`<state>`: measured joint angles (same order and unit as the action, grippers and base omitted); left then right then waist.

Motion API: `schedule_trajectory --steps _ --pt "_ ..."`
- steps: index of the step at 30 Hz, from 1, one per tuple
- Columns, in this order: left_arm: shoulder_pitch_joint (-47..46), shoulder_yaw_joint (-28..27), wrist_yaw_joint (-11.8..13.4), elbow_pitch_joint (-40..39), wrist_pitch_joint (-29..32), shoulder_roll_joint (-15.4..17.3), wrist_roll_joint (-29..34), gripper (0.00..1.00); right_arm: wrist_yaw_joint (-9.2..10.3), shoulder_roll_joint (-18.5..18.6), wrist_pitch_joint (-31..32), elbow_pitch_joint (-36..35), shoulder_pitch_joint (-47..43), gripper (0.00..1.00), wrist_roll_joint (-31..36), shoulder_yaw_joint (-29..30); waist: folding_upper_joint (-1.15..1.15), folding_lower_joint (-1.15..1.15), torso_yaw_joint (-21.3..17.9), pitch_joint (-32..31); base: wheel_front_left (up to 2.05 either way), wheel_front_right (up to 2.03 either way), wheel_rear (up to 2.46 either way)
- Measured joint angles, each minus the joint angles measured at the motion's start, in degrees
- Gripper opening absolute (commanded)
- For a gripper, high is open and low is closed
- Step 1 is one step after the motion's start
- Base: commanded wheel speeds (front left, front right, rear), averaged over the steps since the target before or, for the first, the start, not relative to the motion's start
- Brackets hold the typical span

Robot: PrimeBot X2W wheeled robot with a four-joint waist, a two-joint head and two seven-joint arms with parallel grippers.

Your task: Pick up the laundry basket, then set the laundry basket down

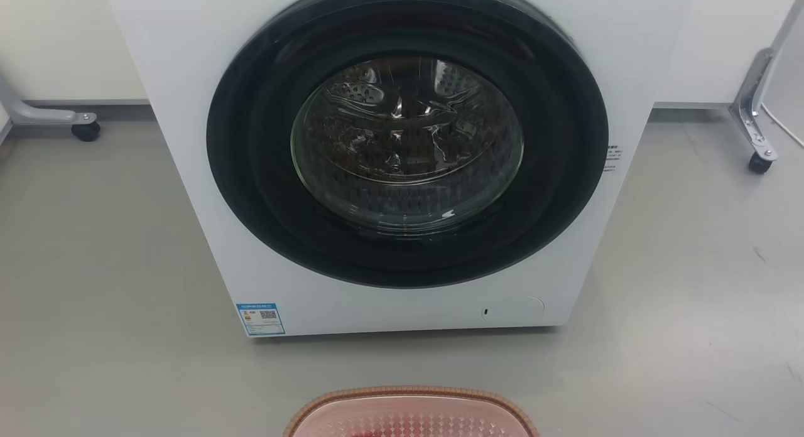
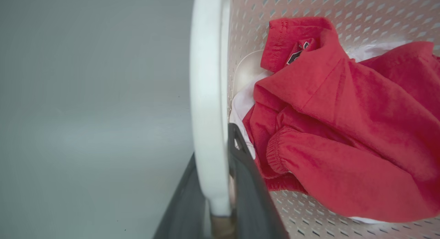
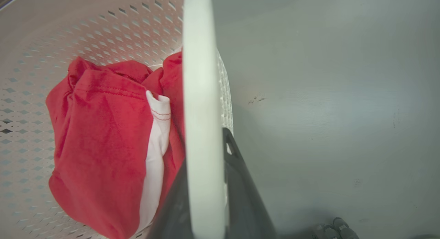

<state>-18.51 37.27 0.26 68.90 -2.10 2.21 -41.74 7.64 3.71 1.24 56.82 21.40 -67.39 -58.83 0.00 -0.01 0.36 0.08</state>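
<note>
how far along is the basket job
Done: both grips look made, left gripper and right gripper each closed around a white handle of the laundry basket. In hand: the lift; I cannot tell whether it is off the floor. Left: setting it down.

Perforated matt plastic laundry basket [image 2: 343, 12], soft red cloth [image 2: 343, 112], glossy glass washer door [image 1: 407, 142], smooth floor [image 1: 94, 267]

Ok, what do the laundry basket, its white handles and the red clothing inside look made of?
The laundry basket: likely moulded plastic, matt cream, with diamond perforations; its handles: smooth, glossy white plastic, probably; the red clothing: soft, fleecy-looking fabric, judging by folds, stitched hems and a gathered cuff.
</note>
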Motion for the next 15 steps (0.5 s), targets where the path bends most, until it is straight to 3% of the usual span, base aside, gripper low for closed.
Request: schedule_trajectory --steps 15 --pt "0.4 1.1 0.8 -0.2 0.8 0.0 -0.6 0.00 0.43 0.0 0.3 0.2 -0.6 0.00 -2.5 -2.1 0.01 0.01 0.6 -0.7 0.00 0.00 0.00"
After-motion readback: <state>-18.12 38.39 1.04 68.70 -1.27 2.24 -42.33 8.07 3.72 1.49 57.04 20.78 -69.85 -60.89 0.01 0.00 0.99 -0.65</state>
